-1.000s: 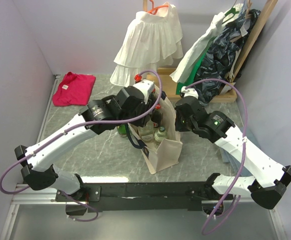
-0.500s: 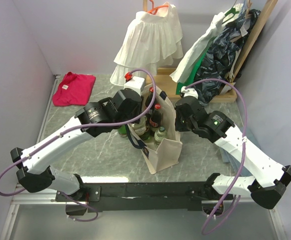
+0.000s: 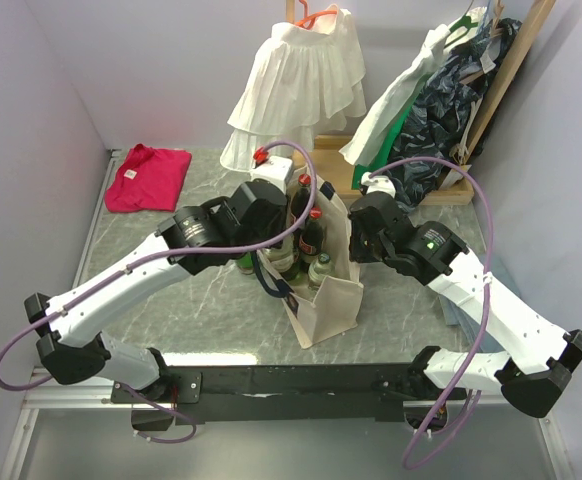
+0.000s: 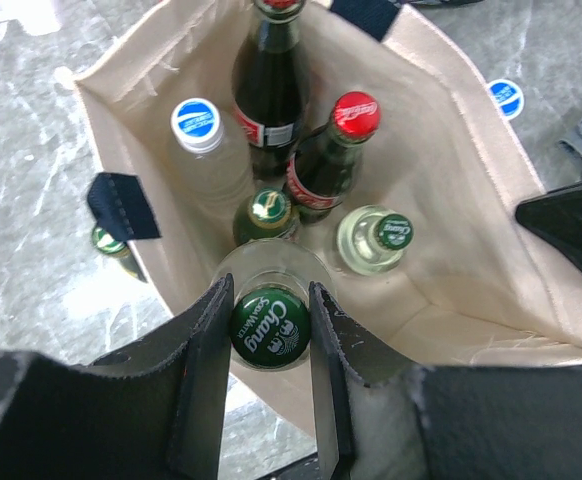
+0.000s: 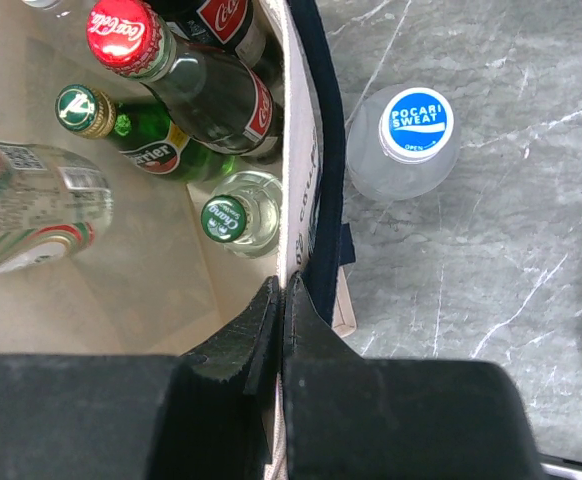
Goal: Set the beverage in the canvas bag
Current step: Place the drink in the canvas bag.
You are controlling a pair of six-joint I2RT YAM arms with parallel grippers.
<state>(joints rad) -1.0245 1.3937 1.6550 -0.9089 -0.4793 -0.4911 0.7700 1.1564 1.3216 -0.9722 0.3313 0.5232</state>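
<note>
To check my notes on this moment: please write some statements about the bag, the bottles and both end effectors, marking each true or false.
1. The left end effector grips a green-capped bottle by its top. True.
2. The right end effector is open and touches nothing. False: it is shut on the rim of the canvas bag.
3. A blue-capped Pocari Sweat bottle stands on the table outside the bag. True.
4. The bag is empty. False: several bottles stand inside, among them a red-capped cola bottle.
</note>
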